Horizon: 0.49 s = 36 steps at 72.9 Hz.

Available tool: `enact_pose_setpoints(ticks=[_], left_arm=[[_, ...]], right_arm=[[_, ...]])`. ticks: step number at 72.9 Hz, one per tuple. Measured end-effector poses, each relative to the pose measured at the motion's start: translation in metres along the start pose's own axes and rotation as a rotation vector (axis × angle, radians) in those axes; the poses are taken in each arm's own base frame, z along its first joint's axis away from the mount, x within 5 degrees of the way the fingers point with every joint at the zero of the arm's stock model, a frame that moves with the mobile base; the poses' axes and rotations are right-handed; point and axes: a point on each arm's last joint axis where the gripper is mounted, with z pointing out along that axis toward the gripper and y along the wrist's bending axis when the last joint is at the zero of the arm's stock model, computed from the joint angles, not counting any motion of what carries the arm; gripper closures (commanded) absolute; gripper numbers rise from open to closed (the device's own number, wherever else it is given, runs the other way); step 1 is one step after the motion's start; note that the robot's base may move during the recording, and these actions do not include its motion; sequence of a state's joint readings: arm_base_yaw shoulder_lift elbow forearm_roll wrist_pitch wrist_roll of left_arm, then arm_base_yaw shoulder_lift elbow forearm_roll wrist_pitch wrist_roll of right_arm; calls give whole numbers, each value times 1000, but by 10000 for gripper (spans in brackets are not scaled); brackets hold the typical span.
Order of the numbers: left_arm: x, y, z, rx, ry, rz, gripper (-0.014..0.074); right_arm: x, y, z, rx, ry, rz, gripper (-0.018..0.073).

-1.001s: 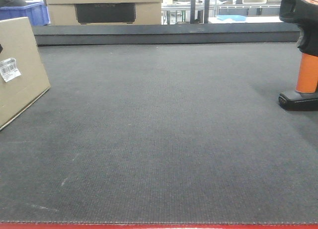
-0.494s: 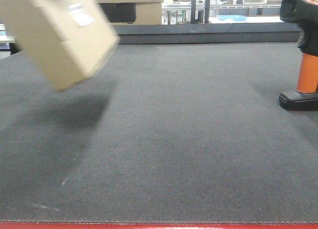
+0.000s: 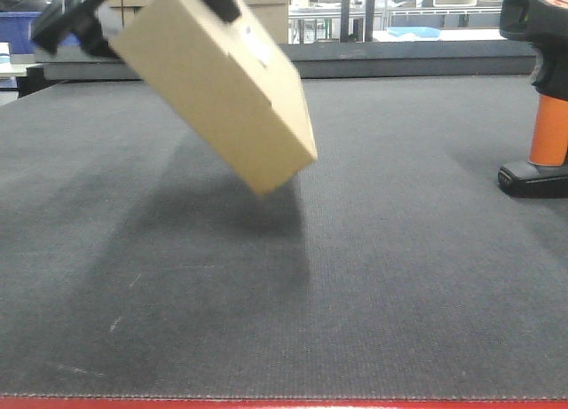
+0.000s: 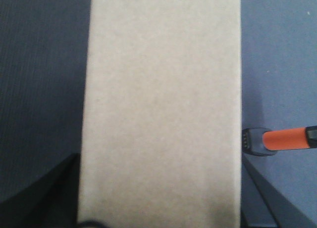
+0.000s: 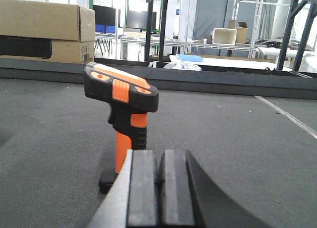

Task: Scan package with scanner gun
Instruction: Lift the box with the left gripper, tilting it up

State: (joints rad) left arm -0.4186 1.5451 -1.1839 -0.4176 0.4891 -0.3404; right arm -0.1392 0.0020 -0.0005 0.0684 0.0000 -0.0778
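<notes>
Dark grey mat (image 3: 399, 294); metal racks (image 5: 292, 30) and cardboard boxes (image 5: 44, 30) behind.
My left pincer (image 3: 133, 14) grips the package (image 3: 222, 98) aloft, tilted; right pincer (image 5: 156, 188) closed, scanner gun (image 5: 121, 109) upright just ahead.

Front camera sits low over the mat (image 3: 373, 302); every view shares the scanner gun (image 5: 121, 114).

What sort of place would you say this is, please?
Probably a logistics test area or warehouse workshop: a scanner gun stands on a dark matted bench, large cardboard boxes sit behind, and metal racking fills the background.
</notes>
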Motion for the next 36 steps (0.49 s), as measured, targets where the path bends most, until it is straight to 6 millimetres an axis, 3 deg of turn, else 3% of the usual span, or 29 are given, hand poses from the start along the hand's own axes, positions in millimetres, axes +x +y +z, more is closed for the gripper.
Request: enact_pose_setpoints(ticks=[27,36], left_arm=[[12,10,5,-33,64,-20,708],[12,8,6,-40,99,-17,708]], right_arm=[[-6,0,0,5,-69,0,728],[-13,0,-1,-4,-14,0,728]])
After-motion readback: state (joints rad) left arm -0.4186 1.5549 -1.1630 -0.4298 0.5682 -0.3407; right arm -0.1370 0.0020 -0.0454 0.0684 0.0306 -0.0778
